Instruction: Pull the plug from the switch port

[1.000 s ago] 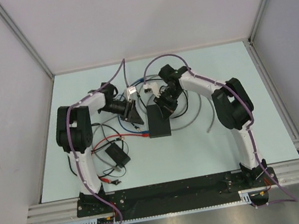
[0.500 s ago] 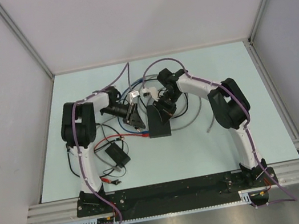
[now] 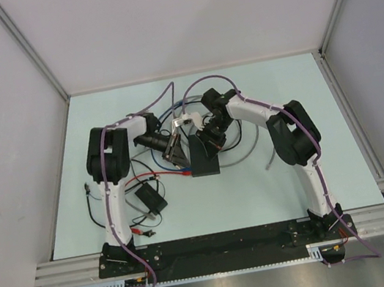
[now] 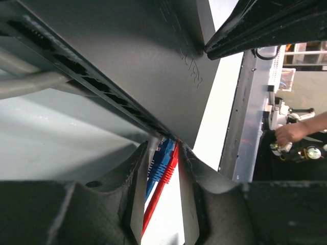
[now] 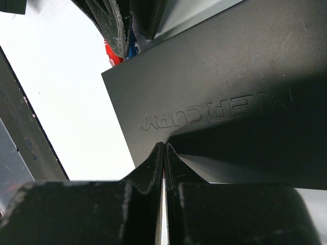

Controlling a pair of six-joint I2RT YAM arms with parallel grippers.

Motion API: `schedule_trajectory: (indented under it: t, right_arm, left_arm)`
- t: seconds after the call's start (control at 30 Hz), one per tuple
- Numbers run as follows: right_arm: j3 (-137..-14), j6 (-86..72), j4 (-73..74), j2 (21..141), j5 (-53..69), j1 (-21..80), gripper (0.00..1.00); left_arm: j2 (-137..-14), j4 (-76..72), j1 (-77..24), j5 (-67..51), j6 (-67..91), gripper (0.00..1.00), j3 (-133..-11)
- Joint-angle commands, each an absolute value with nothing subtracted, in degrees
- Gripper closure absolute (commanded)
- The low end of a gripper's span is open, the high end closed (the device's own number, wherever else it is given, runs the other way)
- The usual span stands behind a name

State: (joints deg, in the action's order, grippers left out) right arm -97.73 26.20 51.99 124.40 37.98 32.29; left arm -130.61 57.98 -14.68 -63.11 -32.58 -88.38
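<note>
The switch point(image 3: 206, 160) is a flat dark grey box near the table's middle, and its far end looks raised. In the left wrist view its port row point(image 4: 102, 87) runs along the narrow edge. A blue plug point(image 4: 162, 162) and a red plug point(image 4: 172, 164) sit side by side in the end ports. My left gripper point(image 4: 164, 153) is shut on both plugs, one finger against each side. My right gripper point(image 5: 164, 145) is shut and empty, its tips resting on the switch's lettered face point(image 5: 230, 81). From above, the left gripper point(image 3: 177, 143) is at the switch's left side near its front end, and the right gripper is over its middle.
A grey cable point(image 4: 30, 84) is plugged further along the port row and loops right point(image 3: 249, 150). A small black box with thin wires point(image 3: 149, 197) and red clips point(image 3: 139, 231) lie near the left arm's base. A person's hand point(image 4: 296, 133) shows beyond the table edge.
My left arm has swung right to the switch's left side near its front end, and its jaws have narrowed onto the blue and red plugs. The right gripper dropped slightly onto the switch and stayed shut.
</note>
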Motion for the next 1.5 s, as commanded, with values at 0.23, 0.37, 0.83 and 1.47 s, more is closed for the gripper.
schedule_trajectory:
  t: [0.23, 0.37, 0.83, 1.47]
  right_arm:
    - [-96.4, 28.7, 51.2, 128.1, 31.5, 32.7, 0.96]
    - [-96.5, 28.7, 51.2, 128.3, 31.3, 32.7, 0.96]
    - [-96.4, 28.7, 51.1, 128.3, 31.1, 32.8, 0.95]
    - [-96.2, 28.8, 51.0, 128.3, 30.7, 33.0, 0.94]
  left_arm:
    - [-134.6, 68.2, -15.6, -64.6, -42.0, 0.68, -94.7]
    - [-134.9, 68.5, -16.2, -64.1, -42.2, 0.67, -95.2]
    - [-135.8, 69.6, -17.1, -63.3, -43.9, 0.68, -95.7]
    - [-136.0, 70.8, -17.3, -63.4, -47.4, 0.69, -95.3]
